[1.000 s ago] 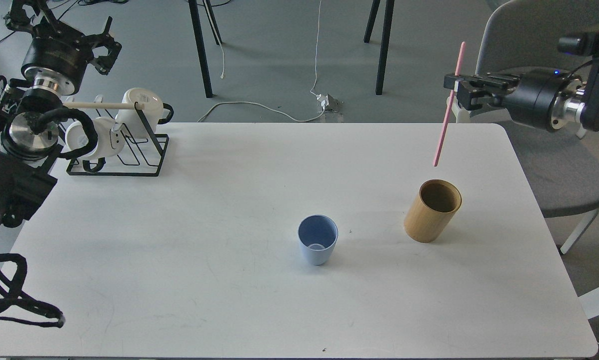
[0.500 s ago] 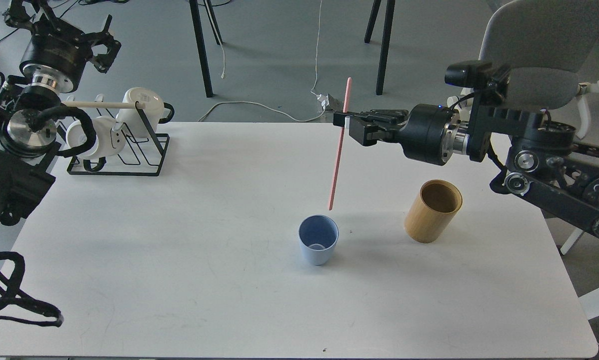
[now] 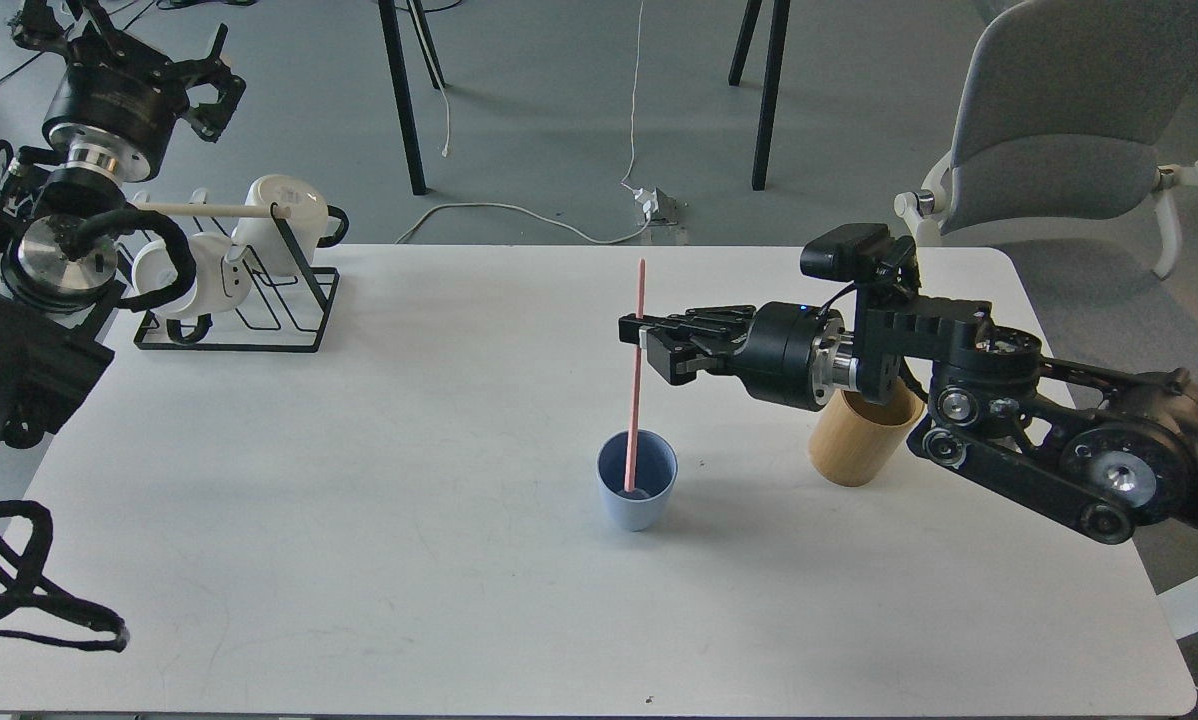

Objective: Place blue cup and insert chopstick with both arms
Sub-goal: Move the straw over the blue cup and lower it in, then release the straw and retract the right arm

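Note:
The blue cup stands upright near the middle of the white table. The pink chopstick stands almost upright with its lower end inside the cup. My right gripper reaches in from the right, above the cup, and is shut on the chopstick's upper part. My left gripper is raised at the far left above the rack, away from the cup; its fingers look spread and hold nothing.
A tan bamboo cylinder stands right of the cup, partly behind my right arm. A black wire rack with white mugs and a pale wooden rod sits at the back left. A grey chair stands beyond the table's right end.
My right gripper carried the chopstick from above the bamboo cylinder leftward and down; its lower end is now inside the blue cup. The left arm has barely moved.

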### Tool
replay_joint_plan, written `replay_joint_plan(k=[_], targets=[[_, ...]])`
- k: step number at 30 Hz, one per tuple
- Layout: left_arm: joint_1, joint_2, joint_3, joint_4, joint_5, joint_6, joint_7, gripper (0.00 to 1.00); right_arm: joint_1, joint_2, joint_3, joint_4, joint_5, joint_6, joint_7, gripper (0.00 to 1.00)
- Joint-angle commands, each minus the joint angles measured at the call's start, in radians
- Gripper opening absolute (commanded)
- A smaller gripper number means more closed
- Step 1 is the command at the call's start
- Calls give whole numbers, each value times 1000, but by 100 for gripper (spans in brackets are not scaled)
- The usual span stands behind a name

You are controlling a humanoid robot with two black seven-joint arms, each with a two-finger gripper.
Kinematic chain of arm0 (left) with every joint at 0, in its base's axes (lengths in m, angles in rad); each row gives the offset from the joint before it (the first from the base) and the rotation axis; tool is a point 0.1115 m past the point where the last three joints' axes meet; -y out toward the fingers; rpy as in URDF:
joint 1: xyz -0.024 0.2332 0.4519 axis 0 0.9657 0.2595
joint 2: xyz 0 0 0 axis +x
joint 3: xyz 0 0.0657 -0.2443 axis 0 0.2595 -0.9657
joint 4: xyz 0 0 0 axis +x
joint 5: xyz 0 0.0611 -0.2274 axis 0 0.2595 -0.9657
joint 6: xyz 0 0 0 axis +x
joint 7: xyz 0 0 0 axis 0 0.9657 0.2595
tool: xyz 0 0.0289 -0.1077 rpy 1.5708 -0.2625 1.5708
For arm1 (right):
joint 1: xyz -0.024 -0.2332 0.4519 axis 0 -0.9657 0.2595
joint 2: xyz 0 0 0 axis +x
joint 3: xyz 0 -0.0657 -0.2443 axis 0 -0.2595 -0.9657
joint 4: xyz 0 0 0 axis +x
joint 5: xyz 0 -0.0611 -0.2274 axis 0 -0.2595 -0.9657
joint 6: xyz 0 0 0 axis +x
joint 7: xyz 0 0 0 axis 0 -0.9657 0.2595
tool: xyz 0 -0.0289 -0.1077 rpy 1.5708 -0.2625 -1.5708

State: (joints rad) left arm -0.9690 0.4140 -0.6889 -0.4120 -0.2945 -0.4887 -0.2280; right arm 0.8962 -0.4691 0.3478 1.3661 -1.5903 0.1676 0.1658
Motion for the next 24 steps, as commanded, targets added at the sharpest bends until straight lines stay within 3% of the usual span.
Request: replay_joint_plan(k=[1,8,11,18,20,24], targets=[[0,3,-1,1,0,0,-1,99,-2,15,0,-19,0,0,0,0],[-2,2,-3,1,0,0,-1,99,-23,58,-20,-68,-2,0,1,2],[-2,3,-1,1,0,0,1,99,-26,59,-23,-68,-2,0,1,12],[-2,6,0,1,0,0,-2,99,-45,49,-24,-68,0,0,0,21],[-2,6,0,1,0,0,-2,99,-52,47,-18,-68,1,0,0,28],[-2,8,0,1,0,0,-2,99,-57,33,5,-64,19,0,-3,53]])
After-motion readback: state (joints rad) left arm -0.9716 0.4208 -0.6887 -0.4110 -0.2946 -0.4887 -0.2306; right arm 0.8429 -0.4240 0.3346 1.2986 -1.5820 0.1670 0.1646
